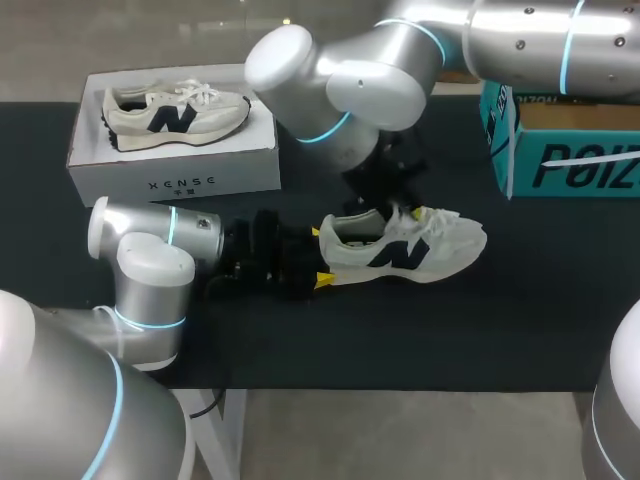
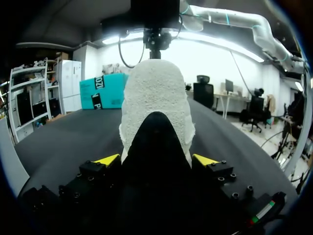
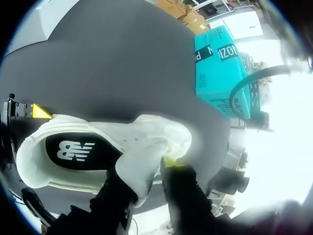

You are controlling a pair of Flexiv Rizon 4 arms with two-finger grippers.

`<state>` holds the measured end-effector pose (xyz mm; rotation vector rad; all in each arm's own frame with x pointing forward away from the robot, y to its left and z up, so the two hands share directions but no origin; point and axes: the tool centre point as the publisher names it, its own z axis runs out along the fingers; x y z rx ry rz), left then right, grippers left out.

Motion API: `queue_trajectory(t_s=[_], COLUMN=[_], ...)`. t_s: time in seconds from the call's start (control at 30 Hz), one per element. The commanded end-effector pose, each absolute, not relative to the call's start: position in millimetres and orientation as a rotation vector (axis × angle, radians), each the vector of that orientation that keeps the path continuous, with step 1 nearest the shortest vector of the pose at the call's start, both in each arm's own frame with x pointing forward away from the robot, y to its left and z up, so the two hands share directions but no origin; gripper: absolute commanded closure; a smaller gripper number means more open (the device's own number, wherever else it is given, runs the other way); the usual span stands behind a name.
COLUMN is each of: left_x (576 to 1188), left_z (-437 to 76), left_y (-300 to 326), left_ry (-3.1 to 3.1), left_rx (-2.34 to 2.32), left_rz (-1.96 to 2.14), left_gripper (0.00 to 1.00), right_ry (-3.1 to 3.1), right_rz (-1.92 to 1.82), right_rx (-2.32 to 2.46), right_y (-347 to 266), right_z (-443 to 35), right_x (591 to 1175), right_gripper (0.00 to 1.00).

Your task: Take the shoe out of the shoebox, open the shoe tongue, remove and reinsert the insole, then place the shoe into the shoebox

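Note:
A cream sneaker with a dark side logo [image 1: 400,250] lies on the black table mat, toe to the right. My left gripper [image 1: 322,256] stands at its heel, a yellow tip against each side; in the left wrist view the heel [image 2: 156,98] fills the gap of the left gripper [image 2: 156,160]. My right gripper [image 1: 400,205] comes down from above onto the tongue [image 1: 412,216]. In the right wrist view the white tongue [image 3: 146,159] is pinched in the right gripper [image 3: 149,171], and the dark insole [image 3: 78,149] shows inside the sneaker [image 3: 34,161].
A white shoebox [image 1: 175,175] stands at the back left with a second matching sneaker [image 1: 175,115] lying in it. A teal box [image 1: 570,150] stands at the back right, also the teal box [image 3: 220,68] ahead of the right gripper.

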<state>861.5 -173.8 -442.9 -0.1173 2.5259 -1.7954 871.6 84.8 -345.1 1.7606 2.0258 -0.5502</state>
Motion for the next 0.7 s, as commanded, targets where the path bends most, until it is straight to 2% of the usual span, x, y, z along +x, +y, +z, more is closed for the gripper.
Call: queue_trajectory(t_s=[0.03, 0.23, 0.7], left_x=[862, 862, 862], left_z=[-447, -447, -447], left_y=[-176, -176, -176], left_ry=[2.533, 2.533, 2.533], left_rx=[-0.114, -0.114, -0.114], left_rz=[-1.791, -1.791, -1.791], left_gripper=[1.0, 1.0, 1.0], right_ry=[2.024, 2.009, 2.012], right_rz=[-0.559, -0.557, -0.522], right_rx=[1.777, 1.796, 1.899], right_y=[79, 67, 31], right_z=[-346, -340, -339], right_x=[873, 873, 877], right_gripper=[0.88, 1.0, 1.0])
